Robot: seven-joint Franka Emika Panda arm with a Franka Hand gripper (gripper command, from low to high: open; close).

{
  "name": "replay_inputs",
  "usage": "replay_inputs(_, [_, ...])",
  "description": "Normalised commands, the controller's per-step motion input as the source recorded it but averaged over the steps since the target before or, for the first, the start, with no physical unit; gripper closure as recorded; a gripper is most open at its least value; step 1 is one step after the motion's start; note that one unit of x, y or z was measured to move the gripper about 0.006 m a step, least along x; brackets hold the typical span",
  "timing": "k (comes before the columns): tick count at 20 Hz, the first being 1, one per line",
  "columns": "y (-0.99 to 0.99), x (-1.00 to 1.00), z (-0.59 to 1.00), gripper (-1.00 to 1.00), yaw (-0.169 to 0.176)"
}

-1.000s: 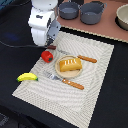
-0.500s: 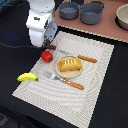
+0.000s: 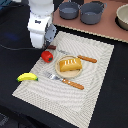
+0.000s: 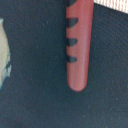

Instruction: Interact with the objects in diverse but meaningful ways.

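Golden-yellow and ridged, the bread loaf (image 3: 70, 64) is seen lying on a small pale plate (image 3: 64, 73) near the middle of a striped beige placemat (image 3: 95, 90), which is spread over the dark bench (image 3: 15, 30). A knife (image 3: 82, 58) with an orange-brown handle is laid just beyond the plate, and a fork (image 3: 67, 81) with a like handle is laid on the plate's near side. The red tomato (image 3: 47, 56) with its green stem is placed on the mat toward the exterior view's left of the loaf, apart from it. The yellow banana (image 3: 27, 77) is found at the mat's near-left corner, half over the edge.

Two round grey pots (image 3: 69, 10) (image 3: 92, 12) are set side by side on a brownish board (image 3: 107, 29) at the far side, and part of a pale bowl (image 3: 122, 17) is cut off at the exterior view's right edge.

The white arm (image 3: 41, 22) is held above the bench just beyond the tomato, at the mat's far-left edge. The pincer itself is partly hidden beneath the arm's body, and it is wide open.

In the wrist view, a reddish-brown sausage stick (image 4: 79, 45) with dark notches along one side is shown lying on the dark surface.
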Motion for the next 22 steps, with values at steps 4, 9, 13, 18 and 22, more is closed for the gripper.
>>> replay_inputs(4, [0.00, -0.16, -0.31, -1.00, 0.036])
replay_inputs(9, [0.00, -0.17, -0.28, -1.00, 0.035])
replay_inputs(13, [0.00, -0.19, -0.20, 1.00, 0.030])
replay_inputs(18, [0.01, -0.16, -0.18, 1.00, 0.030])
replay_inputs(22, [0.01, -0.16, -0.19, 1.00, 0.029])
